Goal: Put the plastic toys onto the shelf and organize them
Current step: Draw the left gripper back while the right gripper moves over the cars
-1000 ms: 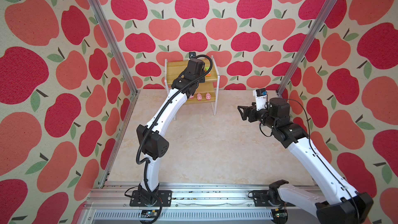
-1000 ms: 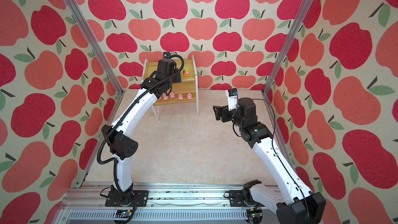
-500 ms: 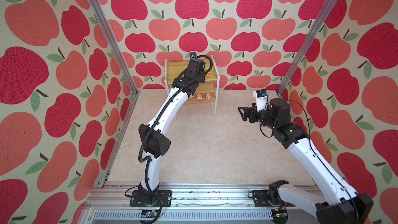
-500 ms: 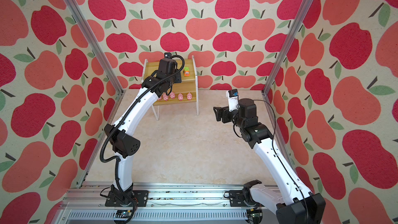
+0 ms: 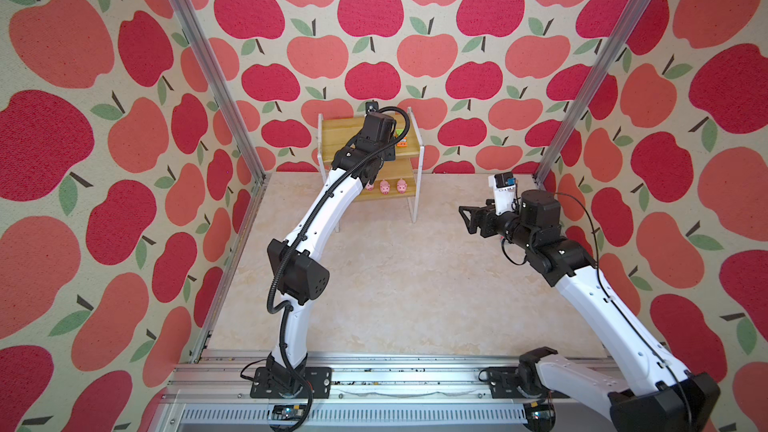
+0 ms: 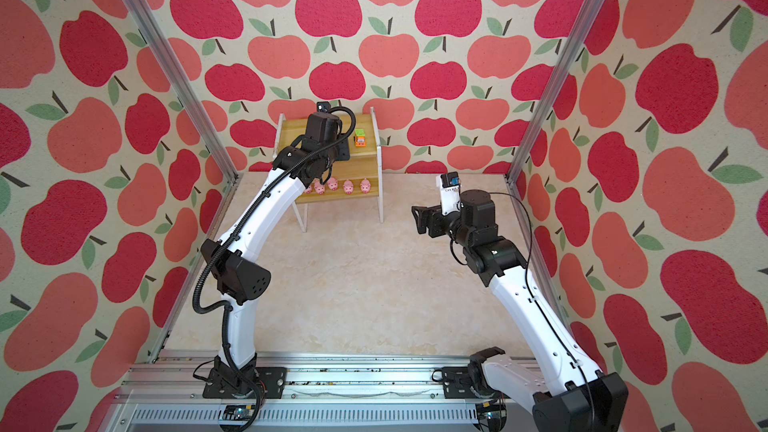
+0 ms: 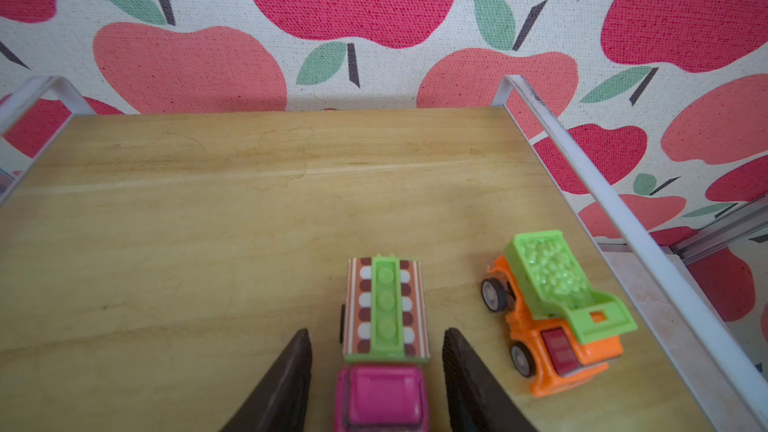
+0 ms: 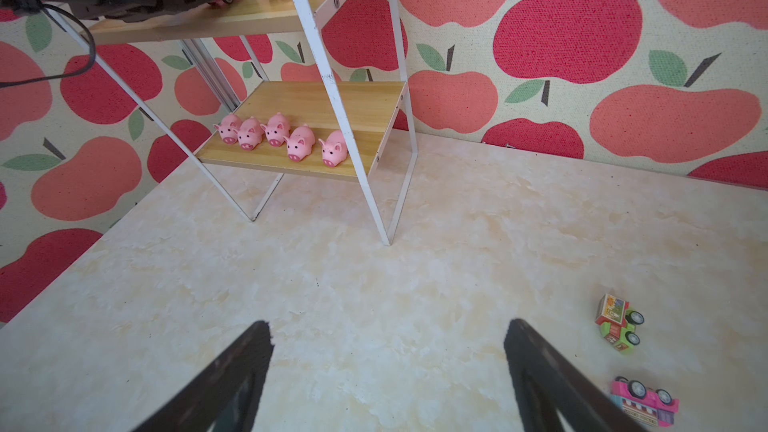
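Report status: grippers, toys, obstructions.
Left gripper open astride magenta truck on shelf top, beside orange truck. Right gripper open, empty. Five pigs on lower board; two trucks tipped on table. Nothing seen blocking.

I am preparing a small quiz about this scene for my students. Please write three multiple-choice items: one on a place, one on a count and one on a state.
1. Where do the pigs stand?
A) on the lower board of the shelf
B) on its upper board
C) on the table

2. How many trucks are on the upper board?
A) one
B) two
C) four

3. How is the right gripper?
A) shut on a truck
B) open and empty
C) shut and empty

Answers:
1 A: all five stand in a row on the lower board.
2 B: only the orange truck and the pink truck are there.
3 B: its fingers are wide apart above the bare table.
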